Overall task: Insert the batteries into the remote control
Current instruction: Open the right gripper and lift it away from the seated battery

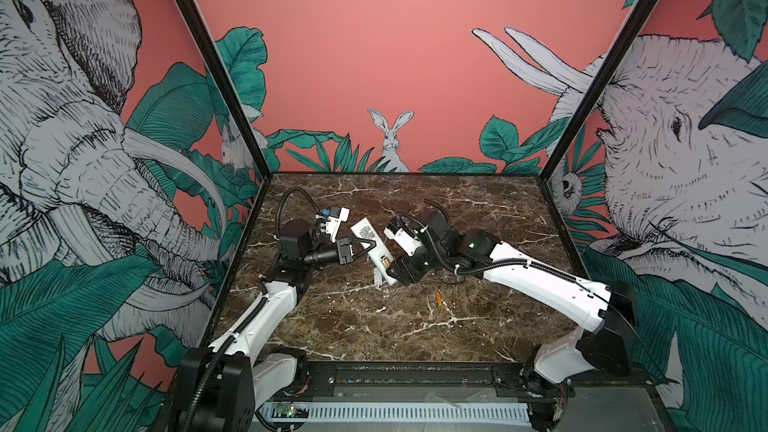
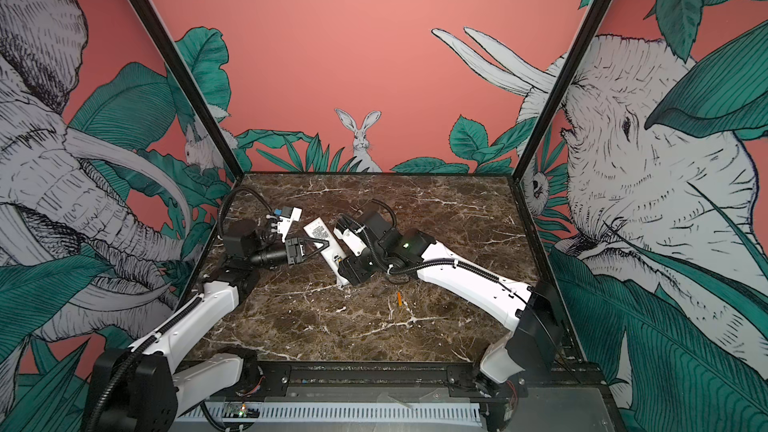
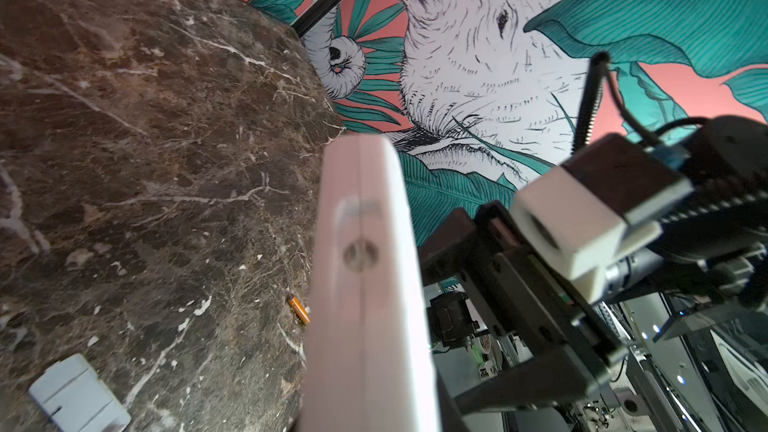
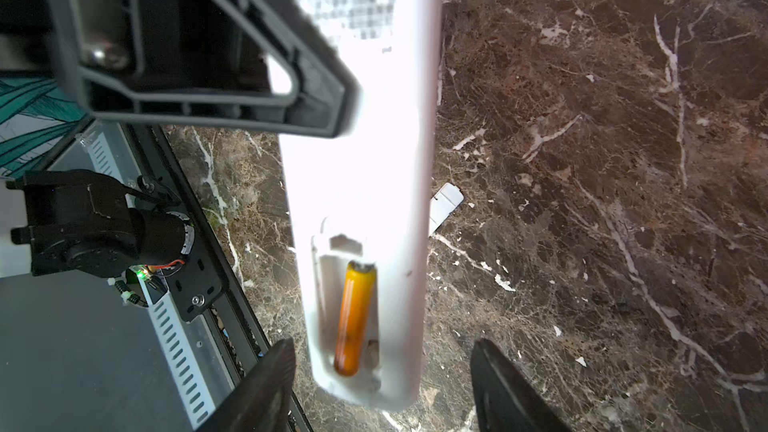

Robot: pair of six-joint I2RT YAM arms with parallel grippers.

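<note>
Above the table (image 1: 374, 326), my left end effector (image 1: 365, 245) pinches the remote control (image 1: 365, 229) label side up, so its open bay faces my right end effector (image 4: 386, 392), spread astride that end. The seated battery (image 4: 354, 322) lies in the bay. The loose battery (image 1: 438, 299) waits nearby, probably my next pick.

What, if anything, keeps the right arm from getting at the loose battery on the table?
Probably nothing, so yes. The loose battery lies on bare table near the right gripper, whose jaws stand open and empty.
</note>
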